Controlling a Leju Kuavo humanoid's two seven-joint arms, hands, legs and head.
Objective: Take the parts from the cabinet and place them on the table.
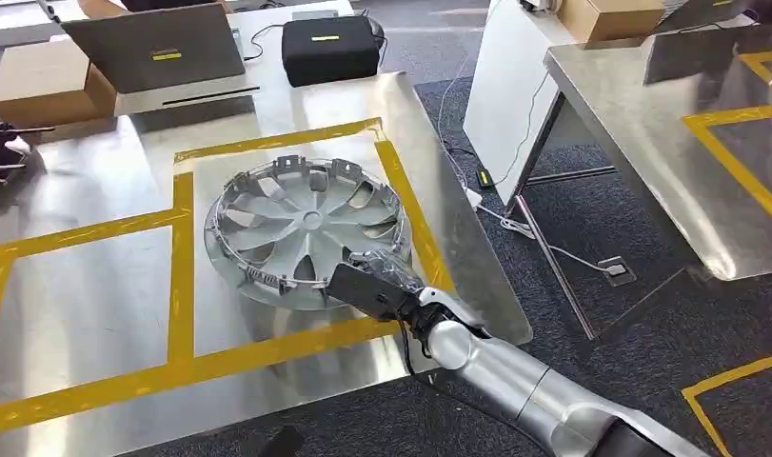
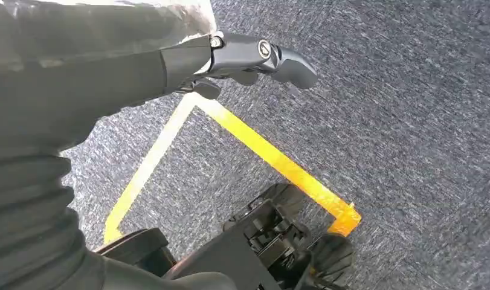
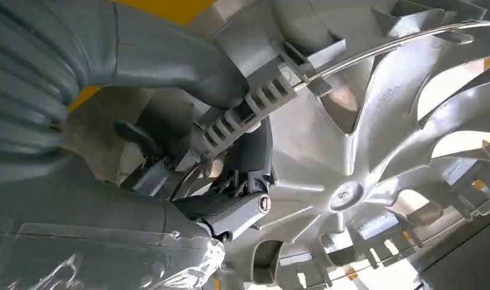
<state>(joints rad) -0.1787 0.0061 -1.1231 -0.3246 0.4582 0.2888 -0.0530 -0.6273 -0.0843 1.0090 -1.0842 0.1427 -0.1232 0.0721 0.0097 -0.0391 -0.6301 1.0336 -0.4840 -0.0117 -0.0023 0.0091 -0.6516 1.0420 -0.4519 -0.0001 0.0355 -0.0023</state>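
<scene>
A silver-grey wheel cover [image 1: 306, 228] is held hollow side up, tilted, with its near edge off the steel table [image 1: 96, 305], inside a square of yellow tape. My right hand [image 1: 377, 286] is at the cover's near right rim and grips it. In the right wrist view the thick thumb [image 3: 170, 66] is on the outside, under the rim, and the dark fingers [image 3: 242, 205] reach over the rim onto the wheel cover's inner face. My left hand [image 2: 248, 57] hangs over the carpet with its fingers stretched out and holds nothing.
A laptop [image 1: 153, 48], a black case [image 1: 329, 48] and a cardboard box [image 1: 44, 81] stand along the table's far side. A second steel table [image 1: 667, 124] and a white panel [image 1: 505, 86] are to the right. Cables [image 1: 553, 248] run across the carpet between them.
</scene>
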